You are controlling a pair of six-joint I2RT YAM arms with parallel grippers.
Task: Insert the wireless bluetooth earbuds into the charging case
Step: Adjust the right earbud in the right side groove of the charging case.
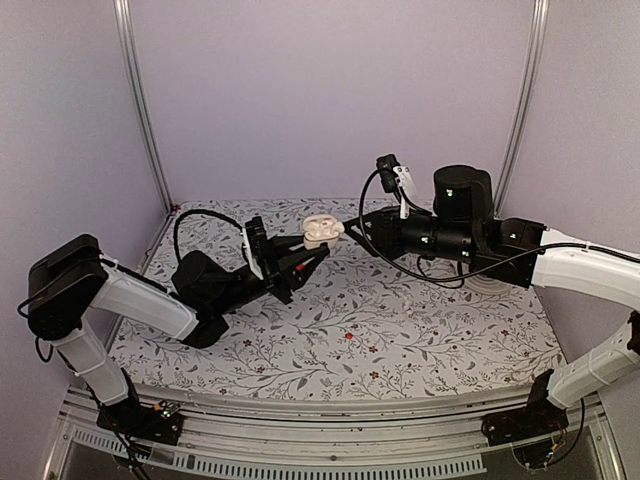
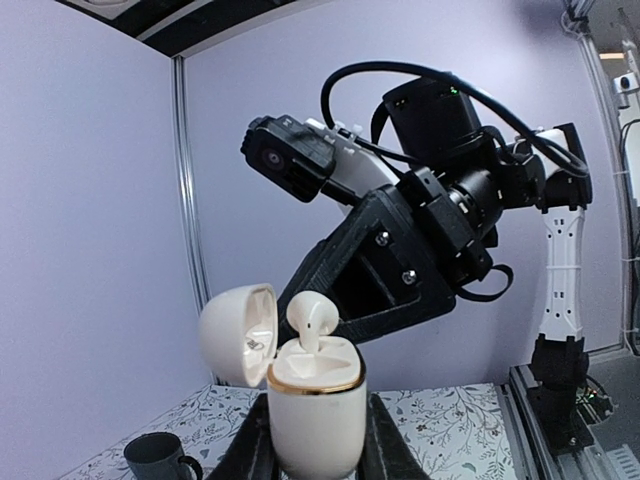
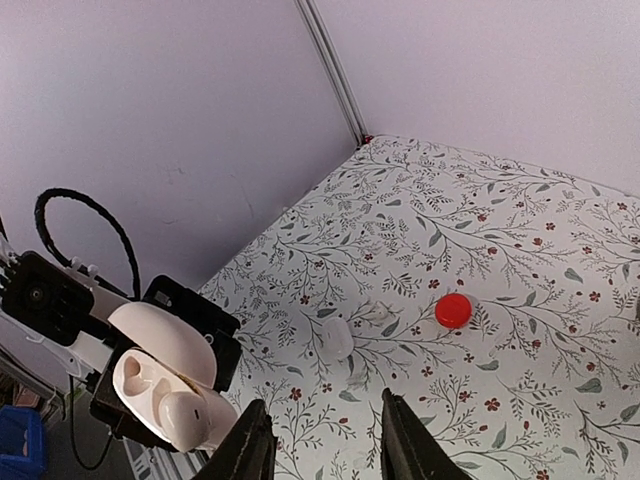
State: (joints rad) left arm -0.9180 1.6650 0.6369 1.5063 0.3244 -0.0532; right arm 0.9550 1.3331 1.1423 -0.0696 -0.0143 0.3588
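Observation:
My left gripper [image 1: 312, 245] is shut on the cream-white charging case [image 1: 322, 231] and holds it up above the table. In the left wrist view the case [image 2: 315, 405] stands upright between my fingers [image 2: 385, 452], with its lid [image 2: 237, 335] hinged open to the left. One white earbud [image 2: 312, 320] sticks up from a hollow in the case; it also shows in the right wrist view [image 3: 182, 420]. My right gripper [image 1: 352, 228] is open and empty, just right of the case. A small white oval piece [image 3: 337, 338], perhaps the other earbud, lies on the table.
A flat red disc [image 3: 453, 310] lies on the floral tablecloth [image 3: 480, 230] right of the white piece. A dark grey mug [image 2: 160, 458] stands toward the back right of the table. Lilac walls enclose the back and both sides.

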